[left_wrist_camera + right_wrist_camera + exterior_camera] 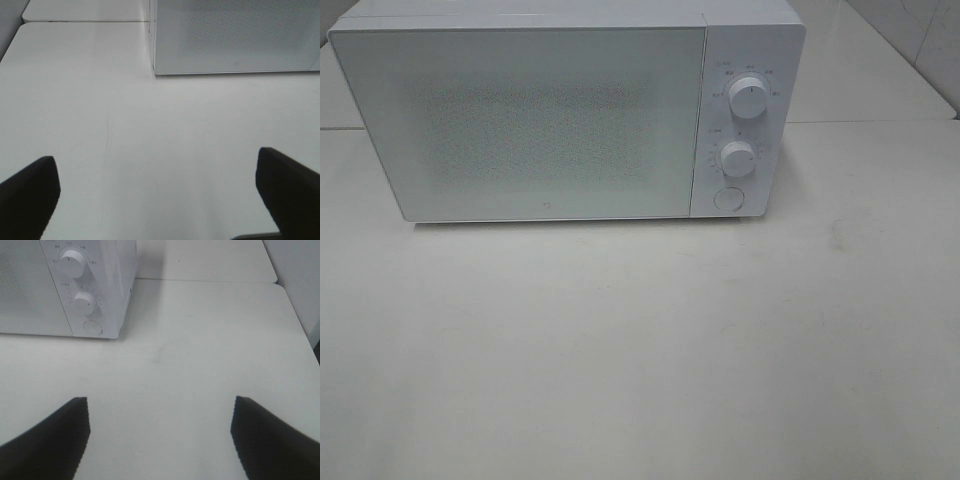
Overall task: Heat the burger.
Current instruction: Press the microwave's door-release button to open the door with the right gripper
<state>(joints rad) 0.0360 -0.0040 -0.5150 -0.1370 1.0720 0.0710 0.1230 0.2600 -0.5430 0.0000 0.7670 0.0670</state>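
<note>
The burger is out of view in every frame. A white microwave [570, 110] stands at the back of the white table [640, 340] with its door shut; two dials [750, 97] and a round button [728, 198] sit on its right panel. My left gripper [157, 200] is open over bare table in front of the microwave's left corner [230, 37], nothing between its black fingers [30, 192]. My right gripper [160, 437] is open too, facing the microwave's control panel [82, 290], with nothing between its fingers [50, 437]. Neither arm shows in the exterior high view.
The table's left edge [12, 47] and a seam to a second tabletop [85, 21] show beyond the left gripper. On the right, the table's rounded corner [280, 285] and a tiled wall [930, 40] bound the space.
</note>
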